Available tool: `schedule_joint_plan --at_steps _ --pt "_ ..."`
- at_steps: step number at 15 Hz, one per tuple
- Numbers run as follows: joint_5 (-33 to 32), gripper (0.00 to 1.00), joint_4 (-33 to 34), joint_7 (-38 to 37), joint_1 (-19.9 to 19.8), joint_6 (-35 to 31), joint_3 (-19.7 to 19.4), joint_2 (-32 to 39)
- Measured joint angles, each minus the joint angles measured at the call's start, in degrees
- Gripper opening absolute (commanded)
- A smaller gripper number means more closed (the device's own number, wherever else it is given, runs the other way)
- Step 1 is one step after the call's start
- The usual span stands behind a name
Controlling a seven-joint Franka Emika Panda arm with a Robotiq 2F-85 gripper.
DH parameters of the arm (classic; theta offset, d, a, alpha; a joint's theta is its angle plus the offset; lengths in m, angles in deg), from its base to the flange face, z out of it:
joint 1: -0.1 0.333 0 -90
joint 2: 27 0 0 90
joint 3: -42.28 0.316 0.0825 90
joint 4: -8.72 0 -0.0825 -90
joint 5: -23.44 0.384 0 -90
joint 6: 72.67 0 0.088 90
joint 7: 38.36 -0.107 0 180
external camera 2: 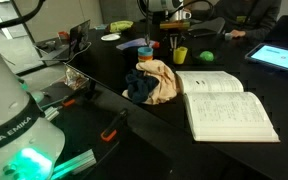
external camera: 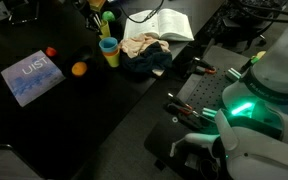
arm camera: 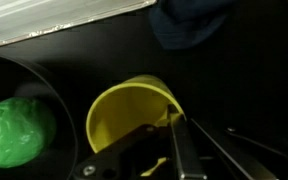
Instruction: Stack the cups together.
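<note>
Item: yellow cup (arm camera: 124, 115), toward the worktop's far edge. We log the gripper (arm camera: 172, 125) at its rim; its jaws are nearly closed.

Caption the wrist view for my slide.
Gripper at the rim of a yellow cup, green ball to its left, dark cloth beyond.

The yellow cup (external camera: 109, 52) stands hemmed on one side by a crumpled cloth heap (external camera: 144, 57) just beside it, with the open book (external camera: 166, 24) beyond; a green ball (arm camera: 14, 130) lies near its other side (close, in the wrist view). Toward the blue booklet (external camera: 30, 78) the black bench (external camera: 44, 125) lies open, save one orange ball (external camera: 79, 69) near the cup and a small red object (external camera: 51, 52) farther off.
</note>
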Motion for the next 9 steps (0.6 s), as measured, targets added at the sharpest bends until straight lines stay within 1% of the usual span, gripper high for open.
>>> schedule_joint_plan --at_steps 5,9 --pt "5.0 0.04 -1.3 0.0 -0.1 8.8 1.3 -6.2" --pt "8.4 0.04 -4.8 0.0 -0.3 16.1 2.3 -13.5"
